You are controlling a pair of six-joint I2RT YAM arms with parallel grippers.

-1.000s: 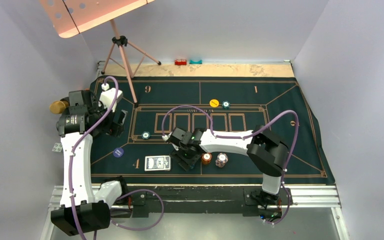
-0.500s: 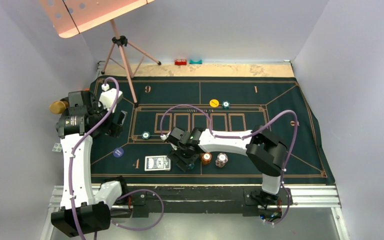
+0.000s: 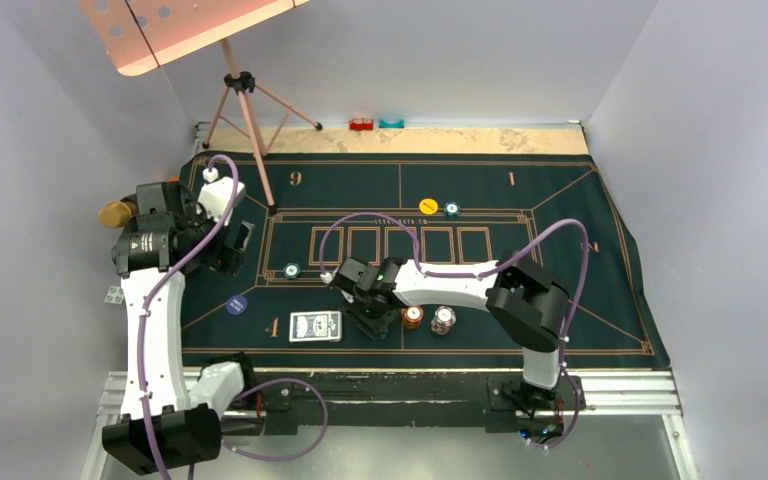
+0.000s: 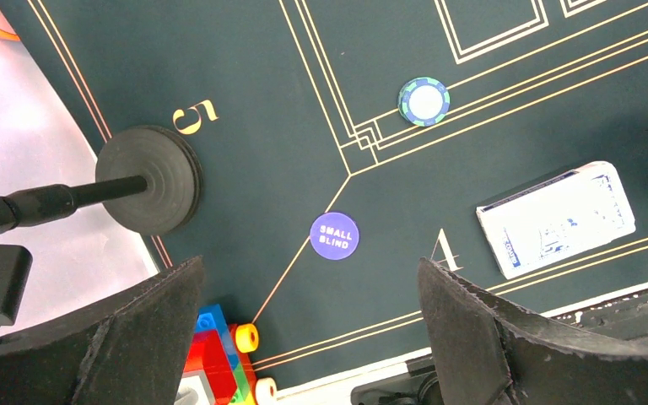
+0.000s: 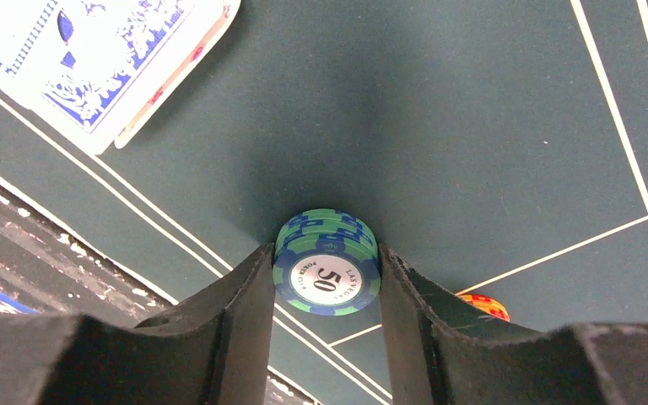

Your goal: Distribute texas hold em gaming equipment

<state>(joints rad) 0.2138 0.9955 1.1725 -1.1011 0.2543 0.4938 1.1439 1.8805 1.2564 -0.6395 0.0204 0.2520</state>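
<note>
Three chip stacks, two lone teal striped chips (image 3: 292, 270) (image 3: 452, 209), two flat discs, one deck on green gold-lined felt mat (image 3: 580, 200).
Right jaws clamp teal striped chip stack (image 5: 326, 270) marked 50, near mat's front edge; orange stack (image 3: 413, 317), white-red stack (image 3: 444, 320) just right; blue-backed card deck (image 3: 316, 326) left, bare felt between. Left jaws gape over mat's left edge near blue "small blind" disc (image 4: 335, 235); yellow disc (image 3: 427, 205) far side.

From high above and behind, at 6 o'clock, we look down over the whole mat (image 3: 360, 185). Our left wrist view hangs high at 9 o'clock, while our right wrist view sits close over a chip stack (image 5: 326, 261). All three share the card deck (image 3: 316, 326).
</note>
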